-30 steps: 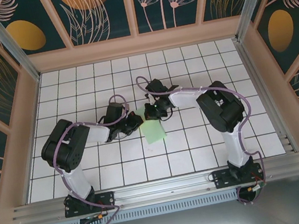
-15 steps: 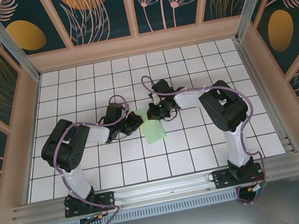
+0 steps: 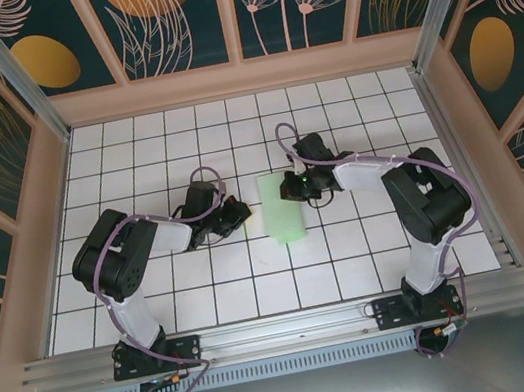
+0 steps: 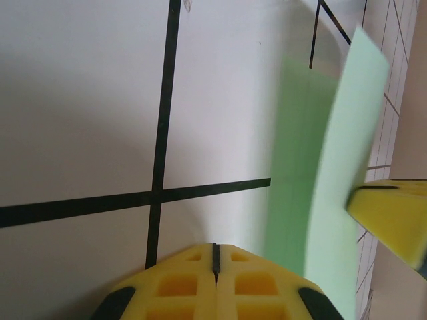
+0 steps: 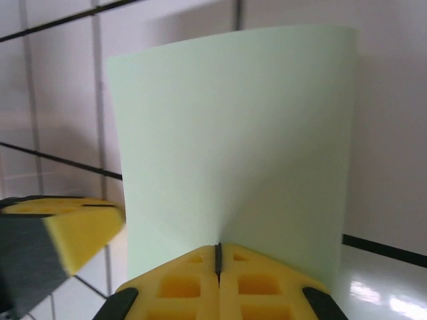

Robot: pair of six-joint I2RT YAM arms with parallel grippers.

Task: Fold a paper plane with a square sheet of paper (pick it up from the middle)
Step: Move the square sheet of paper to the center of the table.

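Mint-green square sheet of paper pinched by outstretched right hand; left hand clenched.

paper: pale green strip, mid tabletop, long axis near-to-far, slightly tilted | right end effector: closed, touching strip's right edge at far half | left end effector: closed, just left of strip, apart from it
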